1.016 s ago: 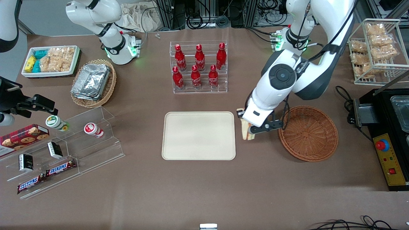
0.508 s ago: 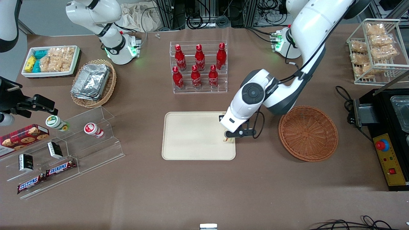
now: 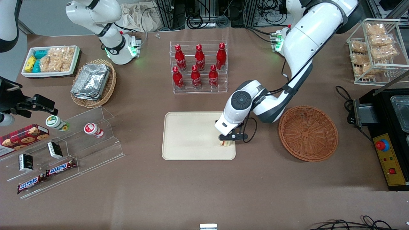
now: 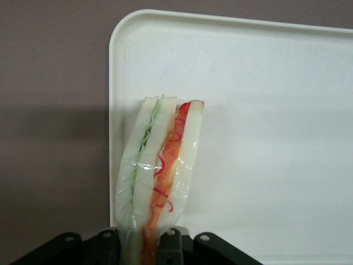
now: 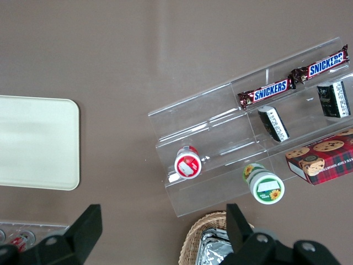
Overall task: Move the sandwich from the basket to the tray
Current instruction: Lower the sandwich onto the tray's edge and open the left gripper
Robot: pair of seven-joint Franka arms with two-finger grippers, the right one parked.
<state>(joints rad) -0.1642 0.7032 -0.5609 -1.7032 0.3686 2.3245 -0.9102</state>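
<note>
Gripper [image 3: 228, 139] low over the tray [image 3: 188, 134] near the basket [image 3: 308, 133] end, jaws clamped on the sandwich [image 4: 159, 171], held edge-up above the tray corner.

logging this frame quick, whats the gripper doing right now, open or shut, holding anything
Left gripper: shut on the sandwich, holding it over the tray at the edge nearest the basket. Not yet released.
</note>
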